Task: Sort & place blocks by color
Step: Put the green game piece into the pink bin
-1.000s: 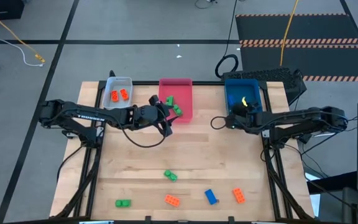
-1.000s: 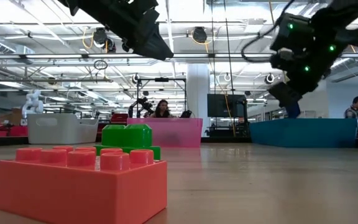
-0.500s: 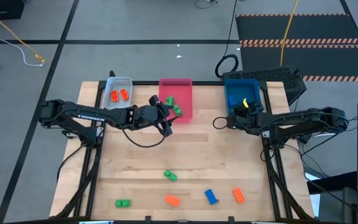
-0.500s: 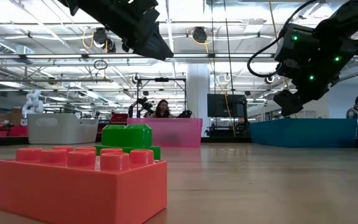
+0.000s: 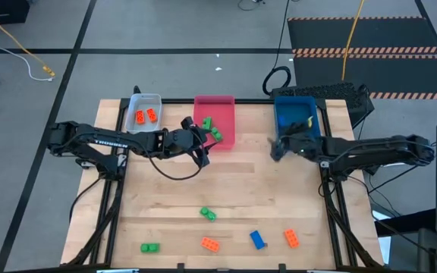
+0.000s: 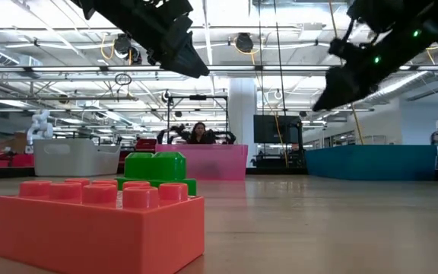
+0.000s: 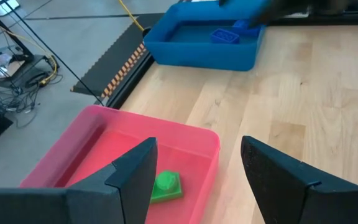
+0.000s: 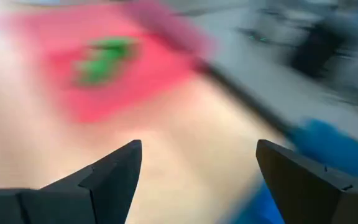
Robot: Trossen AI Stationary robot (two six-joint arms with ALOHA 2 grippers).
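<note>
Left gripper [image 5: 203, 155] hangs empty, fingers apart, beside the pink tray [image 5: 225, 135] holding my green blocks [image 5: 212, 130]. Right gripper [image 5: 276, 149] gapes wide and empty just off the blue tray [image 5: 294, 102], probably freed for the loose blocks [image 5: 255, 240] along the table's near edge.

**Three trays line a workshop table**

A grey tray [image 5: 144, 111], a pink tray [image 5: 223, 115] and a blue tray [image 5: 287, 114] sit along the far edge of a wooden table [image 5: 226, 197]. Beyond it, a seated person [image 6: 198, 134] faces the room.
</note>
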